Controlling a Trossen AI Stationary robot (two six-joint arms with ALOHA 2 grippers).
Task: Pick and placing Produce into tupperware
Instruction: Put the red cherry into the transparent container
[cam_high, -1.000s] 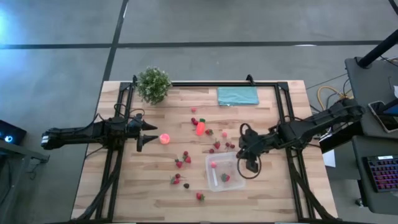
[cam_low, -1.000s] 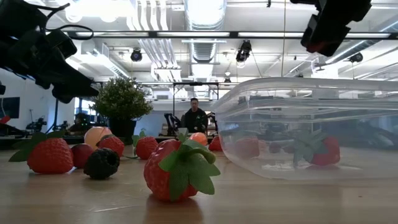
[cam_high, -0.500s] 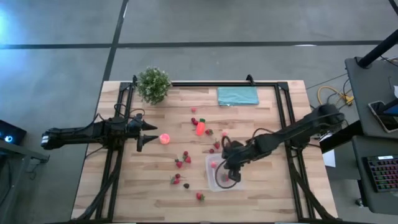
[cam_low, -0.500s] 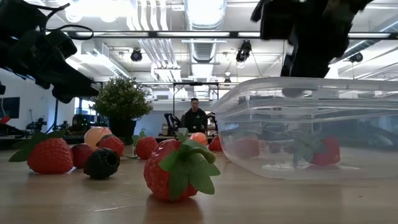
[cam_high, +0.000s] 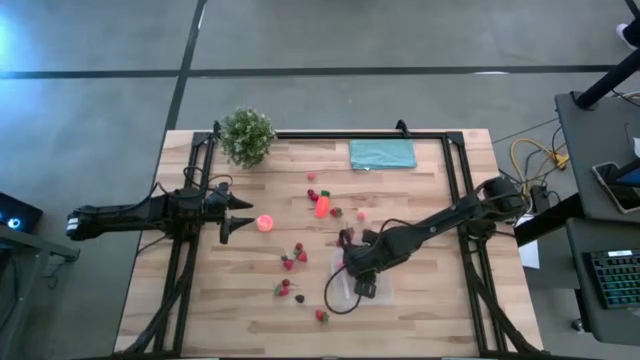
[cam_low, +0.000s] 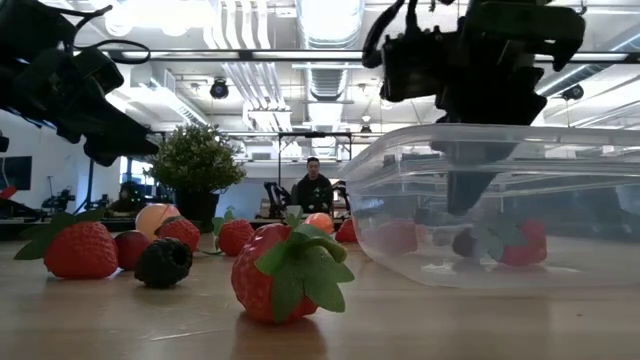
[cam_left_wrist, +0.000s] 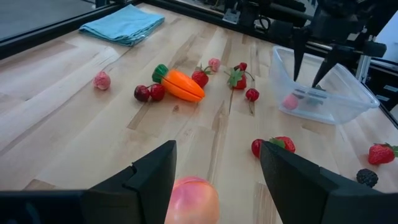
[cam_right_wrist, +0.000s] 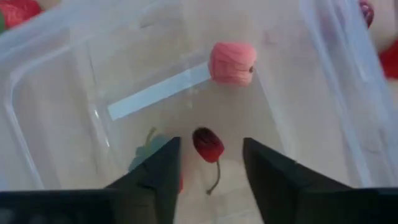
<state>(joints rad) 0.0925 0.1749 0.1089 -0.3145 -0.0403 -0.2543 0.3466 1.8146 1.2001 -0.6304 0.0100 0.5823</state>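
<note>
We see the right gripper (cam_right_wrist: 208, 186) hanging over the tupperware (cam_high: 347, 295), which sits on the bench (cam_high: 230, 320) toward its near edge, right of the middle; its jaws stand spread apart with nothing between them, and a dark red cherry (cam_right_wrist: 208, 144) lies on the tub floor just beyond their tips. Inside the tub we count three pieces for certain: that cherry, a pink ribbed piece (cam_right_wrist: 232, 63) and a strawberry (cam_low: 522, 242) with a green leaf cap. The left gripper (cam_high: 232, 216) waits over the left side of the bench, its jaws apart and holding nothing, with a pink-orange ball (cam_high: 265, 223) on the wood just beside its tips. Out on the bench we count one orange carrot (cam_left_wrist: 180, 86) near the middle, with two dark cherries (cam_left_wrist: 149, 93) touching each other beside it, and strawberries scattered toward the near edge; one blackberry (cam_low: 163, 263) lies among them. We count one green potted plant (cam_high: 247, 135) at the far left corner and one teal cloth (cam_high: 382, 153) along the far edge. In the room beyond the bench, at least two people show.
</note>
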